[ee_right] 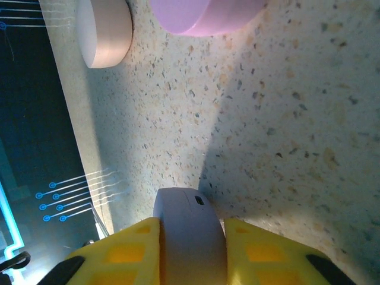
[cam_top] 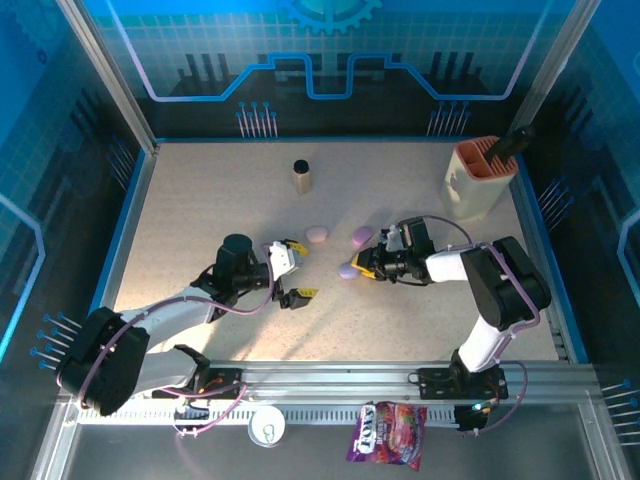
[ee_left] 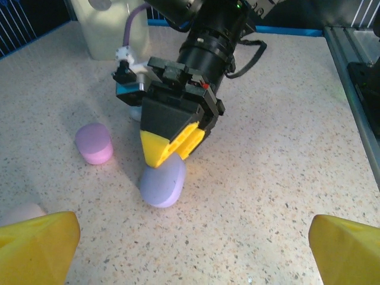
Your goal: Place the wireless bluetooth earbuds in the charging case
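A lavender pebble-shaped charging case [cam_top: 347, 270] lies on the speckled table. My right gripper [cam_top: 366, 265] is opening around it, and its yellow fingers [ee_left: 172, 141] are on either side of the case [ee_left: 161, 181]. In the right wrist view the case [ee_right: 190, 237] sits between both pads, its small port in sight. My left gripper [cam_top: 292, 274] stands wide open to the left of the case, apart from it, with nothing between its fingertips [ee_left: 38, 246]. A pink case [cam_top: 362, 236] [ee_left: 94, 143] and a paler pink one [cam_top: 317, 234] [ee_right: 104, 29] lie nearby. The earbuds are out of view.
A small brown bottle [cam_top: 301, 176] stands at the back centre. A beige holder with an orange insert [cam_top: 480, 178] stands at the back right. Off the table's near edge lie a round white puck [cam_top: 267, 428] and a candy bag [cam_top: 388, 445].
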You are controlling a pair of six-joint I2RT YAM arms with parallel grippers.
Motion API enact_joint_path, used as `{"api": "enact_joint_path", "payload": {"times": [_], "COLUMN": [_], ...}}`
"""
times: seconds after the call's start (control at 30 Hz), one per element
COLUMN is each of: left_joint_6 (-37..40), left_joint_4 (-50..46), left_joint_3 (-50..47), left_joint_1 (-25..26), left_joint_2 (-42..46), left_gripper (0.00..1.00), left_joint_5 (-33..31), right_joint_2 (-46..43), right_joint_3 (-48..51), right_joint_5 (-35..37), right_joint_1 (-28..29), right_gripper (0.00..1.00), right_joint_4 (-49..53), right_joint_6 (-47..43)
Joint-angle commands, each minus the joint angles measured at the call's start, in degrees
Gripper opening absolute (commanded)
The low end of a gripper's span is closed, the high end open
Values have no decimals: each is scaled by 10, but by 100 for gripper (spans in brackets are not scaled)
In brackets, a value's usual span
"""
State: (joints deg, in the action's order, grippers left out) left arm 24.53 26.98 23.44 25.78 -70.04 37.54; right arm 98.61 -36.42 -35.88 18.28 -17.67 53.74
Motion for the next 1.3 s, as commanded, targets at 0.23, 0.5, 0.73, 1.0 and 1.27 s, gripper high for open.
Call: {"api": "enact_joint_path", "payload": {"times": [0.23, 0.5, 0.73, 1.0, 1.27], "left_joint_6": [-56, -93, -124, -198, -248], "left_joint_4": [31, 86, 134, 232, 324], "left_joint_3": [2, -38, -82, -74, -41], "left_joint_1": [-23, -49, -103, -210, -265], "left_joint_2": [36, 85, 80, -45, -196], "left_gripper": [99, 99, 99, 99, 99], "left_joint_5": [-58, -344, -453, -397, -390], "right_joint_2": [-77, -220, -283, -219, -109], "right_joint_3": [-17, -49, -56, 89, 130], "right_joint_5": [96, 265, 474, 488, 382], "right_joint_1": [-12, -15, -20, -96, -145], "right_gripper": [69, 92, 100, 100, 100], "right_joint_4": [130, 237, 222, -141, -315], "right_joint_6": [-97, -262, -443, -581, -548]}}
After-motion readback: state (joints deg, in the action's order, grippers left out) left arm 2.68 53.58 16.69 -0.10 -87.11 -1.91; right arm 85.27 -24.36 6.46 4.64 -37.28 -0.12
